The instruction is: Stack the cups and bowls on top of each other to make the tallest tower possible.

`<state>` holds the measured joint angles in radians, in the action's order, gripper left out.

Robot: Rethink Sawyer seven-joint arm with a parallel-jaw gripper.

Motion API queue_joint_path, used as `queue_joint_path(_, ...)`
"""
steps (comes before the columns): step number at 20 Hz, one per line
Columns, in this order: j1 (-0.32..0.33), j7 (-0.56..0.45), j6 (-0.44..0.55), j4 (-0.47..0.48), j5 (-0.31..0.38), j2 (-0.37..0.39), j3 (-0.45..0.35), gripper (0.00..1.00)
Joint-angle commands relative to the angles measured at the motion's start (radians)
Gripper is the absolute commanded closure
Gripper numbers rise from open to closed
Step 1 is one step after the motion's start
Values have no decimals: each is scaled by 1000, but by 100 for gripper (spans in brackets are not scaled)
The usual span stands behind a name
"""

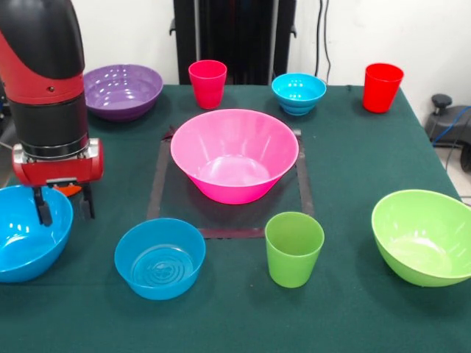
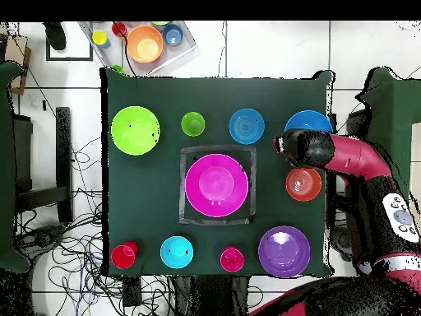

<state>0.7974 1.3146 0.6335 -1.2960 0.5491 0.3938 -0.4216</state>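
Right now the hand [image 1: 65, 206] hangs released, fingers straddling the rim of the large glossy blue plastic bowl [image 1: 26, 235]; big pink plastic bowl [image 1: 234, 154], tower base, lies toward 3 o'clock.

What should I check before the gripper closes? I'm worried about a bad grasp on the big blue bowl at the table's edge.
1. Gripper open: ok, the fingers are apart with nothing held.
2. Fingers astride the rim of the large blue bowl: ok, one looks inside and one outside.
3. Fingers low enough on the rim for a firm hold: cannot tell.
4. Large pink bowl empty and inside the taped square: ok.
5. Orange bowl clear of the fingers: cannot tell, it sits close behind them.
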Motion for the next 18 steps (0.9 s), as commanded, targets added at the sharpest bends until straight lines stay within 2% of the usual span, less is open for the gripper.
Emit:
queue_joint_path(1,-50,173,-85,-76,1,-43,57,0)
queue_joint_path(3,-47,141,-86,-71,4,-48,52,0)
queue_joint_path(4,-56,131,-96,-66,12,-44,61,100)
queue_joint_path(8,-72,122,-82,-51,7,-35,61,100)
queue_joint_path(10,-73,148,-78,-40,-18,-38,64,100)
queue_joint_path(18,-77,116,-97,-28,-9,-52,70,100)
